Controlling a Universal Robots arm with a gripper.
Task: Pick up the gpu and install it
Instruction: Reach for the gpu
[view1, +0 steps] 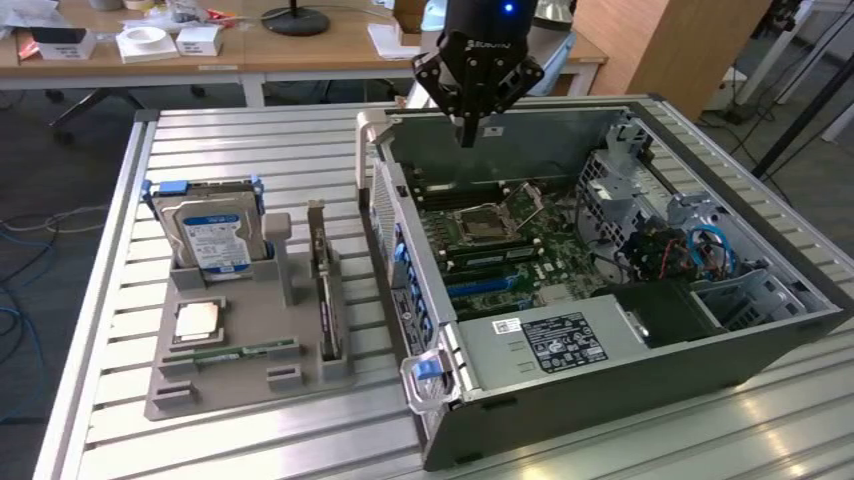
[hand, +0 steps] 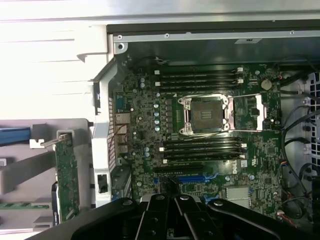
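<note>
**Me:** My claw (view1: 466, 135) is pressed together, pinching nothing. It hangs over the inside of the open computer case (view1: 574, 395), above the motherboard (view1: 534, 255).

**Colleague:** And the gpu (view1: 327, 300)?

**Me:** It stands on edge in the grey holder (view1: 227, 388) on the slatted table (view1: 240, 150), to the exterior view's left of the case and well apart from my claw. The blue-labelled hard drive (view1: 214, 240) stands further left in the same holder.

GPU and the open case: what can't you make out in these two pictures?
- gpu: in the exterior view it stands edge-on in the grey tray, so its face and contacts are hidden.
- Blue slot: in the wrist view the claw covers part of the board beside it.
- Power supply label: in the exterior view the print is too small to read.
</note>
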